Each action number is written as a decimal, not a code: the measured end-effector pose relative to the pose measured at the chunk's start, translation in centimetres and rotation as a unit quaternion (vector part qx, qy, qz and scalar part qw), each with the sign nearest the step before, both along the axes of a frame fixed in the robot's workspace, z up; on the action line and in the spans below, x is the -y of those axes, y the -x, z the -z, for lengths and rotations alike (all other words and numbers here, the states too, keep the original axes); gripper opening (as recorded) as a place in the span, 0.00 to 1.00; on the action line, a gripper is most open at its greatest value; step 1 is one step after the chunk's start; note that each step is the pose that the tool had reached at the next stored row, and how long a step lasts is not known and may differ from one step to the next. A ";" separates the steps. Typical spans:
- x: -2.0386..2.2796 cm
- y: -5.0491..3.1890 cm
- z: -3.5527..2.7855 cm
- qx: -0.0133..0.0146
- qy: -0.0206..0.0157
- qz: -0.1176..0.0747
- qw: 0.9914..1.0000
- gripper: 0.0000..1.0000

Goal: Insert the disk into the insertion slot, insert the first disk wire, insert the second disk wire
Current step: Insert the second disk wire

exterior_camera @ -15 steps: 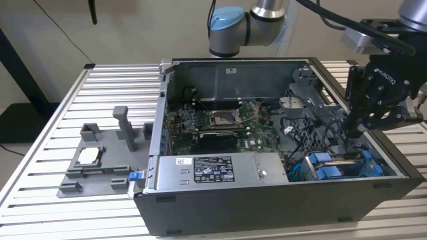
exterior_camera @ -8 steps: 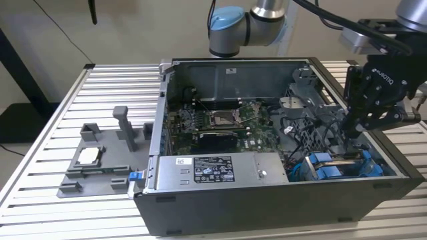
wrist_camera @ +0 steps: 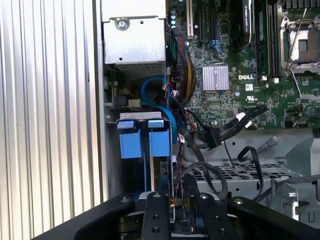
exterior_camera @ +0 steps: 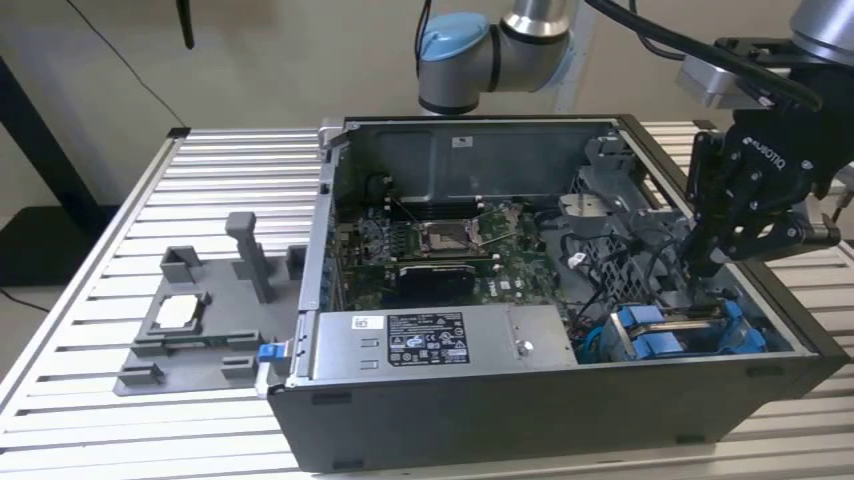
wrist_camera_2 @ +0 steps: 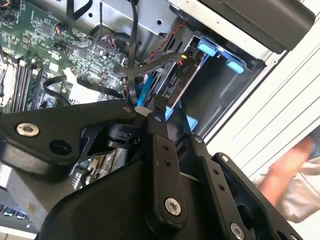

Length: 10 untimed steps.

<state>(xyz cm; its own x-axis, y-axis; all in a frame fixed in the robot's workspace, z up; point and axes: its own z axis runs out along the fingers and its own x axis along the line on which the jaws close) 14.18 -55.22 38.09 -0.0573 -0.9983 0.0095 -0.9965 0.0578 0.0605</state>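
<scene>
Sitting in the insertion slot (exterior_camera: 737, 322), the disk (exterior_camera: 663, 343) occupies the case's (exterior_camera: 467, 122) four o'clock corner in the exterior view.
The end effector (exterior_camera: 701, 270) hangs at its twelve o'clock; I cannot tell its grip; slotting looks done, disk wires (wrist_camera: 222, 134) unconfirmed.

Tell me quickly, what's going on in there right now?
The arm's gripper is down inside the open computer case, beside the insertion slot at the exterior view's right. The disk, in its blue carrier, appears seated in that slot. Loose black wires lie near it; whether any is plugged into the disk can't be told.
</scene>
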 end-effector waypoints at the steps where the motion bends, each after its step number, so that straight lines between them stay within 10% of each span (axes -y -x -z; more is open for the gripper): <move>1: 0.00 0.00 -0.01 0.000 0.000 0.000 1.000 0.27; 10: 0.00 0.00 0.00 0.000 0.000 0.000 1.000 0.27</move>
